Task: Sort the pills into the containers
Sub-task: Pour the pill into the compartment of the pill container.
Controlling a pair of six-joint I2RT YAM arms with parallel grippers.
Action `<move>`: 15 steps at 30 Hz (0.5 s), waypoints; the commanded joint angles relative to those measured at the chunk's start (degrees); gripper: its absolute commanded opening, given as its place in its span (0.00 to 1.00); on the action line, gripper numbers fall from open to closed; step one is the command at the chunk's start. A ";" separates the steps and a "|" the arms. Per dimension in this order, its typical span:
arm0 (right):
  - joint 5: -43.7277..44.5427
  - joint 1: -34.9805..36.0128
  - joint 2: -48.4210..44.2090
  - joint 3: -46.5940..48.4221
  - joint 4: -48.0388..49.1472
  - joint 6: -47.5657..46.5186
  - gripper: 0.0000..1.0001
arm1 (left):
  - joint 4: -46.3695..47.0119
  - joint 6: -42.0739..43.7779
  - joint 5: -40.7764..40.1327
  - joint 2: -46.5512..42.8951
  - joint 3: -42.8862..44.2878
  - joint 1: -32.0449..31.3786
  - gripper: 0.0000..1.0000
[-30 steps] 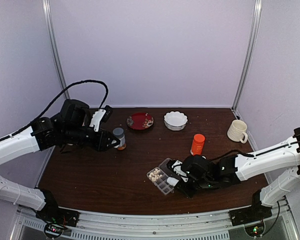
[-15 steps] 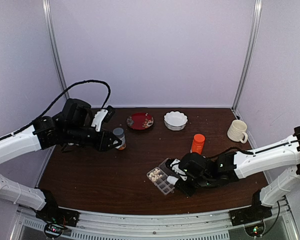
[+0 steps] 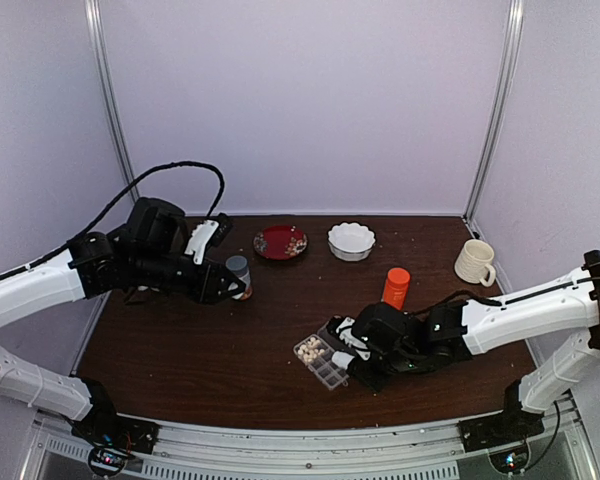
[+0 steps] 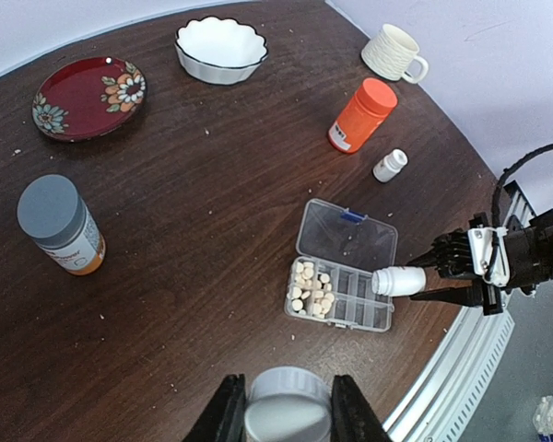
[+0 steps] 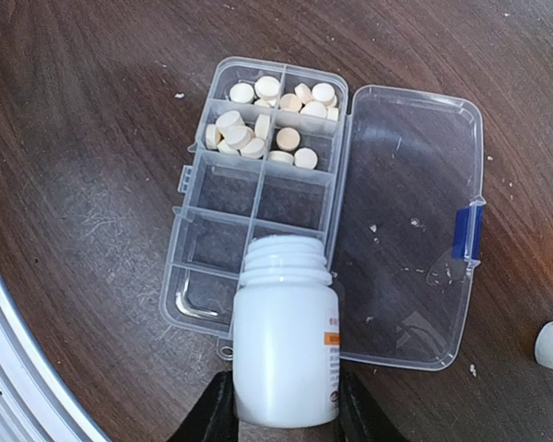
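Observation. The pill box [image 5: 223, 191] is seen on the table [image 5: 83, 138], near edge, a little right of centre, with its clear lid [image 5: 405, 230] laid flat on the far side. The pills [image 5: 229, 121] are held in the four cells at its left-hand end; the other cells [image 5: 290, 198] are seen bare.

An uncapped white bottle [image 5: 286, 341] is clamped at its base by the right gripper [image 5: 284, 410], tipped low, mouth over the bare cells (contents not visible). A white cap [image 4: 288, 419] is pinched in the closed left gripper [image 4: 288, 414], held high over the left of the table.

Risks noted:
- Pills may be shed in a rush if the tilt is steepened, and scattered over the dividers into several cells, or onto the lid and table.
- The box is light and unrestrained; it may be pushed or tipped if touched by the bottle lip.
- The bottle is gripped at one end only, so it may be twisted or slipped in the jaws.
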 commanded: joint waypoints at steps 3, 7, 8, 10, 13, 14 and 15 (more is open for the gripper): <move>0.23 0.06 0.34 1.63 -1.37 0.04 0.00 | 0.55 0.95 1.29 0.69 2.00 0.27 0.00; 1.42 0.02 1.02 1.67 -1.84 -0.26 0.00 | 0.37 1.04 1.70 1.16 2.31 0.30 0.00; 1.02 0.03 1.05 1.59 -1.59 -0.44 0.00 | 0.27 1.09 1.59 1.21 2.35 0.32 0.00; -0.06 0.08 -0.22 0.40 0.60 -0.19 0.00 | 0.13 1.04 1.71 1.31 2.36 0.32 0.00; 0.51 0.02 1.15 1.87 -2.26 -0.41 0.00 | -0.18 1.21 1.60 1.44 2.45 0.27 0.00; 0.62 0.08 1.90 3.27 -4.08 -0.56 0.00 | -0.21 1.22 1.76 1.52 2.45 0.27 0.00; -0.31 0.07 1.76 3.40 -3.81 -0.62 0.00 | -0.19 1.15 1.83 1.56 2.52 0.27 0.00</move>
